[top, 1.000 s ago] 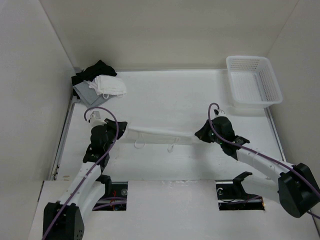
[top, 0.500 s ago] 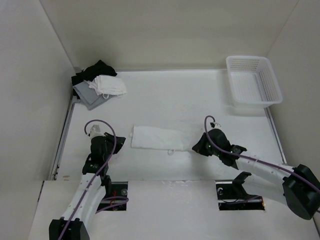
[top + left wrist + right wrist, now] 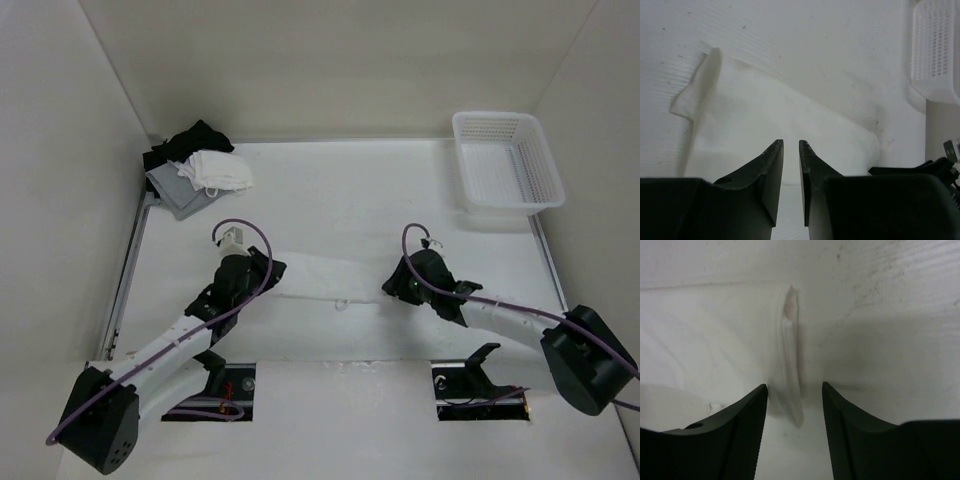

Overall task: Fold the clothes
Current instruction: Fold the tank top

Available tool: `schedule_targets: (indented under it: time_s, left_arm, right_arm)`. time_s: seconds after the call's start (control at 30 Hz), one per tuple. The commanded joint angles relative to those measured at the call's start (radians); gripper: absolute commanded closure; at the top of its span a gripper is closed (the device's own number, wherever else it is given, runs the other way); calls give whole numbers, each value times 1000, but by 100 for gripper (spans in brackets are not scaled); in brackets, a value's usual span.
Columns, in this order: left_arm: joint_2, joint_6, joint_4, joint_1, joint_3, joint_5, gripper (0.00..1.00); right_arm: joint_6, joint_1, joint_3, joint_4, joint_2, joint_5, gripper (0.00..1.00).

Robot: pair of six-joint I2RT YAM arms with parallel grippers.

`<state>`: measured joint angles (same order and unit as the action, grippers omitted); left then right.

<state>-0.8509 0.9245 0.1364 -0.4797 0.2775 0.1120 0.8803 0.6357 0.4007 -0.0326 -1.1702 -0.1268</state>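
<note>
The white top [image 3: 325, 277] lies long, left to right: my left claw [image 3: 790, 142], barely parted, at one end, my right claw [image 3: 794, 385], spread, astride the other.

a thin white top [image 3: 330, 277] lies flat on the bench [image 3: 340, 190] as a long folded strip, running left to right between the two arms. the left jaws sit over its left end and the right jaws are at its right end; from above it cannot be told how wide either pair stands. a small strap loop [image 3: 342, 303] pokes out at the strip's near edge. a heap of black, grey and white garments [image 3: 195, 165] fills the far left corner, and a white mesh basket [image 3: 505, 175] stands at the far right.
</note>
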Motion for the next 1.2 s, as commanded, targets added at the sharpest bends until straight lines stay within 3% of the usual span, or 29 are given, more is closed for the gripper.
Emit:
schedule_targets:
  time_s: [0.0,0.27,0.4,0.5,0.6,0.7,0.83,1.17]
  left_arm:
    - [-43,-18,133,-38,31,63,81]
    - [-40,-18,154,-12,19,51,81]
    - [-19,-18,146,10,17,34,81]
    - [9,-18,140,22,19,22,81]
    - [39,-18,131,26,23,18,81]
    - [47,-16,126,22,29,17,80]
    - [49,-18,124,39,48,-3,79]
    - [147,-16,82,105,46,-48,77]
  right_arm:
    - [-20,-53,21,144,-60,45,52]
    - [63,-86,-39,321,-174,188,70]
    - [101,-123,-77,378,-166,214,91]
    - [103,-126,-91,361,-85,181,97]
    - [83,-123,-67,210,64,127,98]
    - [5,-94,21,18,168,72,98]
    - [-69,-5,192,-148,136,18,97]
    - [-115,267,745,-297,-339,-71,97]
